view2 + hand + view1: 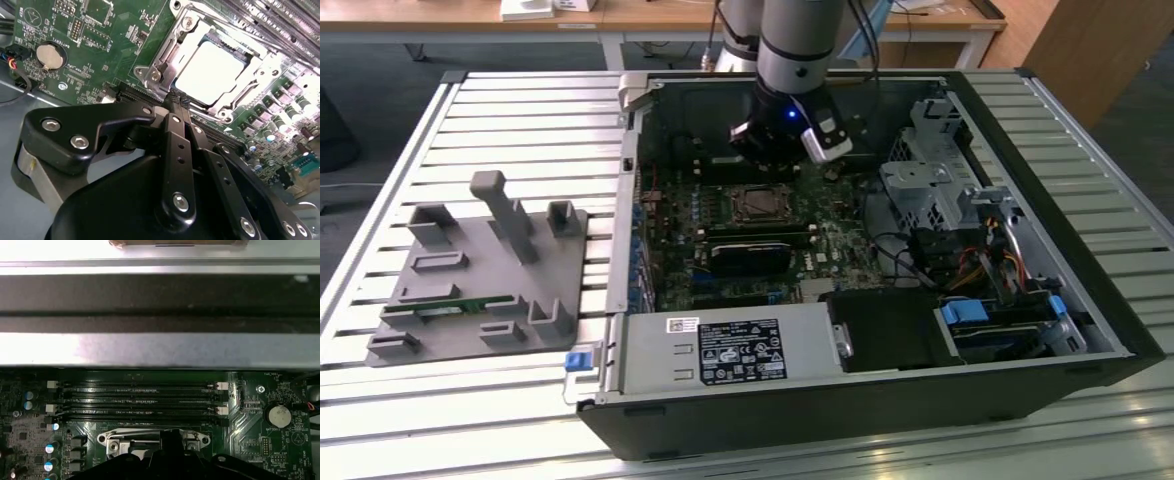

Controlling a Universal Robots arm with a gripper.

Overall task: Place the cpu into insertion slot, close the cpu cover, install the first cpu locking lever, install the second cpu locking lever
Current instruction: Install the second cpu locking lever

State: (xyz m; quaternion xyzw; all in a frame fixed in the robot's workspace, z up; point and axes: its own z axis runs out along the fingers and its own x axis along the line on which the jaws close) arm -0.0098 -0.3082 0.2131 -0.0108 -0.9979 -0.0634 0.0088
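The open black metal computer case (1067, 330) is lying on its side on the slatted metal table (520, 100), and it is holding one green circuit board (674, 250). The black two-fingered claw (177, 100) is hanging over that board with its fingers pressed together, pinching nothing. Just beyond its tip, the small square black insertion slot with a silver rim (165, 62) is holding the flat square cpu with a pale metal top (212, 70). The thin silver cpu cover frame (245, 95) is lying down around the chip, its window showing the lid. In the first wrist view, four long black memory slots (137, 400) are running side by side just past the claw. One round silver coin battery (50, 56) is sitting off beside the claw.
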